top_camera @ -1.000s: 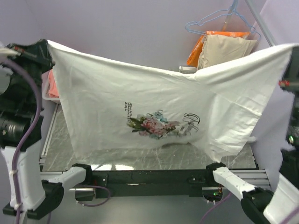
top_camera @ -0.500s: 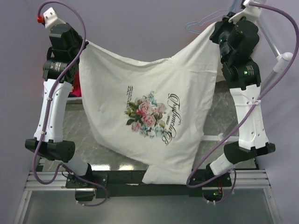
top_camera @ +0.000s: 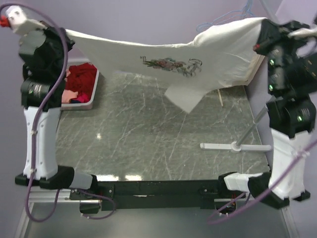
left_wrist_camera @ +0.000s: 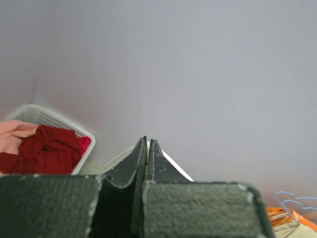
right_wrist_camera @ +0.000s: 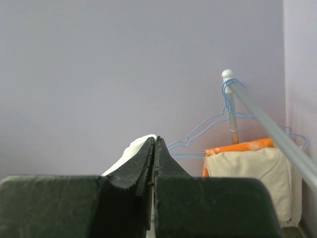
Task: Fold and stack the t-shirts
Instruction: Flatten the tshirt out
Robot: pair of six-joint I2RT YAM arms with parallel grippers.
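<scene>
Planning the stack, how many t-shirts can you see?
At least 5: white t-shirt held up, stretched; dark red t-shirt and salmon pink t-shirt in the left basket; folded beige and orange t-shirts stacked at the back right. More may hide underneath.

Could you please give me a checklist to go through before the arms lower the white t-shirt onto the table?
1. Left end effector shut on the white t-shirt: ok.
2. Right end effector shut on its other end: ok.
3. Shirt spread flat between the arms: not ok, one flap droops.
4. Table under the shirt free: ok.
5. Rack base out of the way: cannot tell.
6. Basket apart from the shirt: ok.
</scene>
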